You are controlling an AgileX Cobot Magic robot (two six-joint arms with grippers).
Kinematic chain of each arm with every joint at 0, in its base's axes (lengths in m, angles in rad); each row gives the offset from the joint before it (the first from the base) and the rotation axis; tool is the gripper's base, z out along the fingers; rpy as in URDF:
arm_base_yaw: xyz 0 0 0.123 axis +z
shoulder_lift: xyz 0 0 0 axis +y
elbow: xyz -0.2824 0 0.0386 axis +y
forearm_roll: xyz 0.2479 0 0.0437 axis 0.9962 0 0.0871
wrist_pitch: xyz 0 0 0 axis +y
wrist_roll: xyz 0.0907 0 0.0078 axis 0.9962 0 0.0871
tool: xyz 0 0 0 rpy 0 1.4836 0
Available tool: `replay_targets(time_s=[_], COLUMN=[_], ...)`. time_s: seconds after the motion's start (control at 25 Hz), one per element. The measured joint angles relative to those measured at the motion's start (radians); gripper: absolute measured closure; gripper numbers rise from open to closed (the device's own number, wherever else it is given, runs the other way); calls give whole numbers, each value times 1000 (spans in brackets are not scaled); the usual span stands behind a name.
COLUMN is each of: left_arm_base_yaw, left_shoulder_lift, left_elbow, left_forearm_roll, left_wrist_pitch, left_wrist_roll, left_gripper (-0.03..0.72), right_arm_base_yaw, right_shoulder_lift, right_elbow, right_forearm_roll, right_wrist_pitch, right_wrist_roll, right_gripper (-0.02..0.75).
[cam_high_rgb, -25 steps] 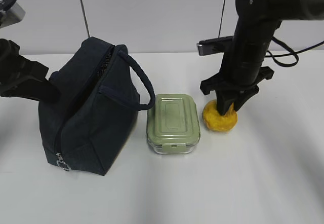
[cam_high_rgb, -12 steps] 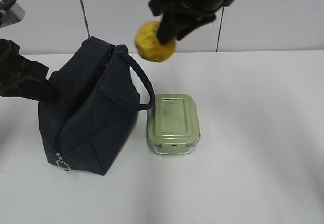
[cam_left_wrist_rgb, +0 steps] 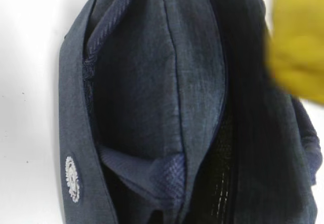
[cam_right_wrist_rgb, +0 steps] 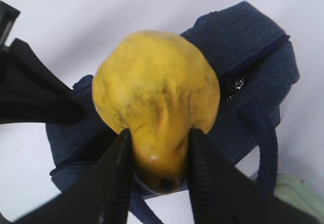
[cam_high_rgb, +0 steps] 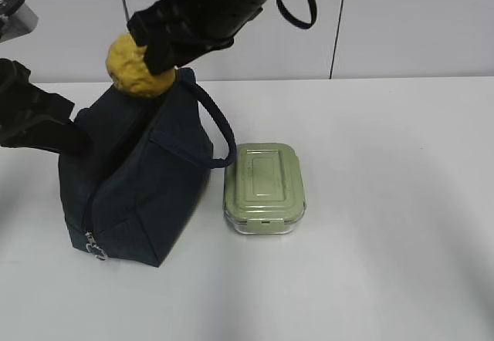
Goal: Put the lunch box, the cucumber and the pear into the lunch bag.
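The navy lunch bag stands at the left, its top open. My right gripper reaches across, shut on the yellow pear, which hangs just above the bag's opening. In the right wrist view the fingers clamp the pear at its narrow end, over the bag. My left gripper holds the bag's left rim; in its wrist view a fold of the bag is drawn toward it, with the pear at the upper right. The sage-green lunch box sits right of the bag. The cucumber is out of view.
The bag's loop handle arches toward the lunch box. A metal zipper pull hangs at the bag's front lower corner. The white table stretches to the right, with a white panelled wall behind.
My right gripper lifted the pear off the table right of the lunch box and carried it up and left to above the bag's opening. The left arm, bag and lunch box stayed still.
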Motion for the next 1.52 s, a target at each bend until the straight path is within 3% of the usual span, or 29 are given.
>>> replay_targets(time_s=[0.48,0.8,1.12,1.52], left_arm_base_yaw=[0,0,0,0], left_shoulder_lift=[0,0,0,0], left_elbow=[0,0,0,0], left_forearm_roll=[0,0,0,0], left_wrist_pitch=[-1,-2,-2,-2], left_wrist_roll=[0,0,0,0], left_gripper=[686,686,686,686], right_arm_base_yaw=[0,0,6,7], right_shoulder_lift=[110,244,324,343], right_elbow=[-32,-279,-384,-477], right_forearm_roll=[-60,-138,-215,-151], right_wrist_pitch=[107,285,357,376], right_wrist_roll=[-33,52,151,153], right_gripper=[489,489,482,246])
